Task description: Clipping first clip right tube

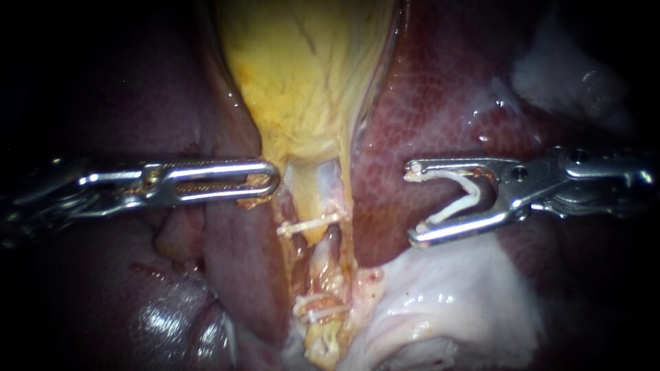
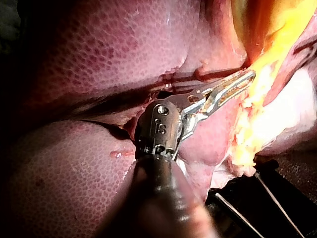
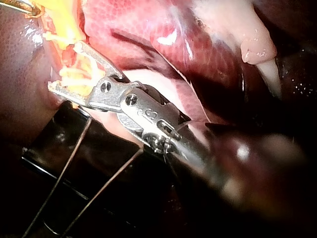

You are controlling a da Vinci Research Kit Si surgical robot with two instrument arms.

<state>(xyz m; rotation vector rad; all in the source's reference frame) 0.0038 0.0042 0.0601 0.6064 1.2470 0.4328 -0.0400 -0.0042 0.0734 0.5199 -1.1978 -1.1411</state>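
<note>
Nearest, a lower clip (image 1: 317,313) crosses the tubes (image 1: 328,264), and an upper clip (image 1: 306,225) sits farther along them. Beyond, the left instrument (image 1: 270,180) has its end effector closed on the gallbladder (image 1: 302,75) neck's edge. The right instrument (image 1: 414,204) has its end effector spread wide, with an open clip (image 1: 450,211) seated in it over the liver (image 1: 426,103), beside the tubes and apart from them.

endoscope centre: brightly lit gallbladder (image 1: 302,69) | edges: deep shadow | glare: sheen on wet liver (image 1: 440,117)
</note>
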